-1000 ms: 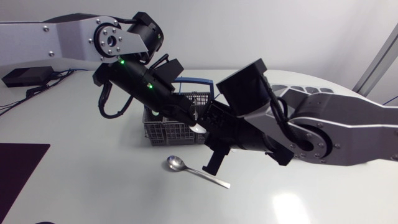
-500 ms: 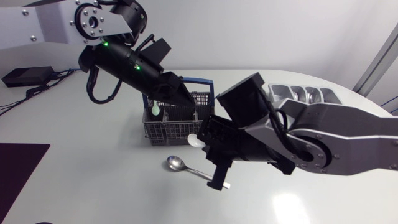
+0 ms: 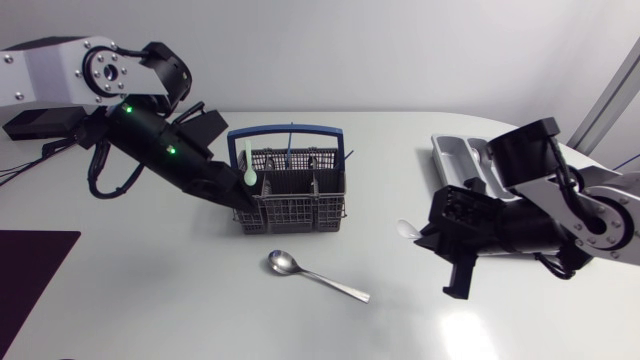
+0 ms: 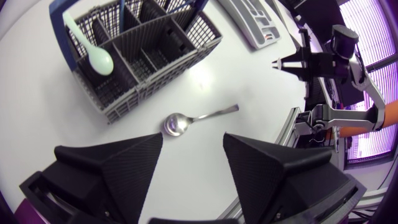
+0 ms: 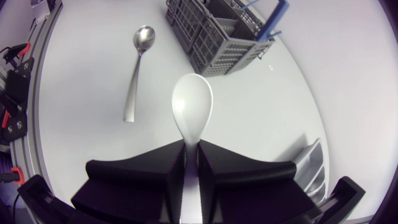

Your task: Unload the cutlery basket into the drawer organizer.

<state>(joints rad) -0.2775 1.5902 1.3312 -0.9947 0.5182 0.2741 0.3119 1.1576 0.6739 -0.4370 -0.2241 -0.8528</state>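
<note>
The right pincer (image 5: 191, 148) is clamped on the handle of a white spoon (image 5: 192, 102), held over the tabletop (image 3: 150, 290) near the organizer (image 3: 452, 156). The left pincer (image 4: 193, 140) has its fingers apart, just beside the basket (image 3: 295, 212). A metal spoon (image 3: 315, 273) lies on the tabletop ahead of it, near the basket. A green spoon (image 3: 248, 168) leans in a corner compartment of the basket.

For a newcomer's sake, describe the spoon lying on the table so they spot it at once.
Mid-table stands a grey mesh cutlery basket with a blue handle. Beside it, flat on the tabletop, lies the metal spoon. It is shiny steel; the green spoon stands inside.
</note>
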